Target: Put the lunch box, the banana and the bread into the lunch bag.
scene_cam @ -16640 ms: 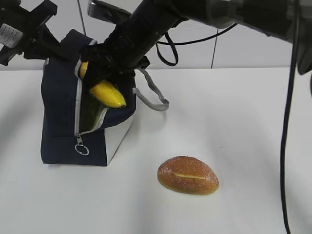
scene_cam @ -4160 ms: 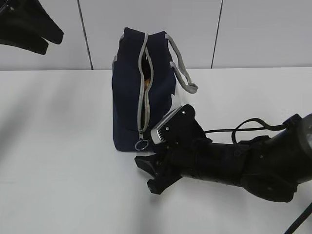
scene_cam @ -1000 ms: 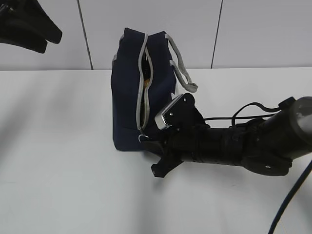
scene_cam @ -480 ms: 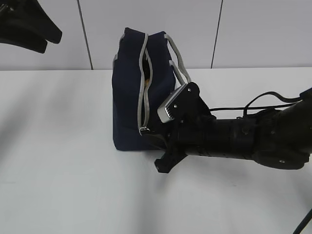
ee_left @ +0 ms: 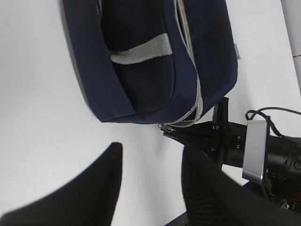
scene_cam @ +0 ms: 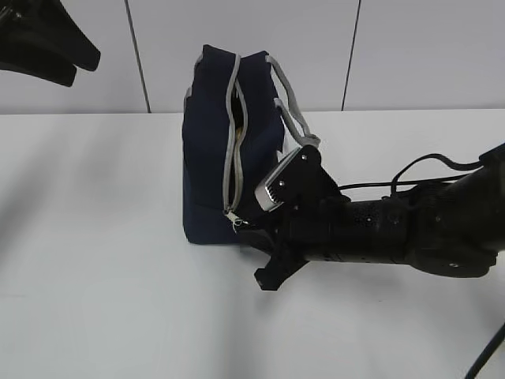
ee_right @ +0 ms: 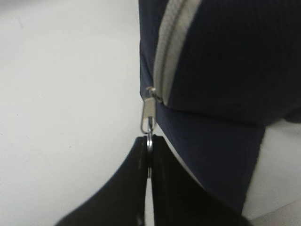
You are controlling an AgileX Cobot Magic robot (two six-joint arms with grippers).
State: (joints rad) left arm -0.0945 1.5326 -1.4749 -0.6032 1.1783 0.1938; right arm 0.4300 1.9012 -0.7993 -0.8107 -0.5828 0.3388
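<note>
Two gripper fingers of the right gripper (ee_right: pixel 149 157) pinch the ring pull (ee_right: pixel 149 140) of the zipper (scene_cam: pixel 231 150), clenched on it low on the lunch bag (scene_cam: pixel 213 134). The bag stands upright on the white table (scene_cam: pixel 118 300). The left gripper (ee_left: pixel 150 188) hangs half-open, holding nothing. Since a second ago, the ring has come down slightly.
</note>
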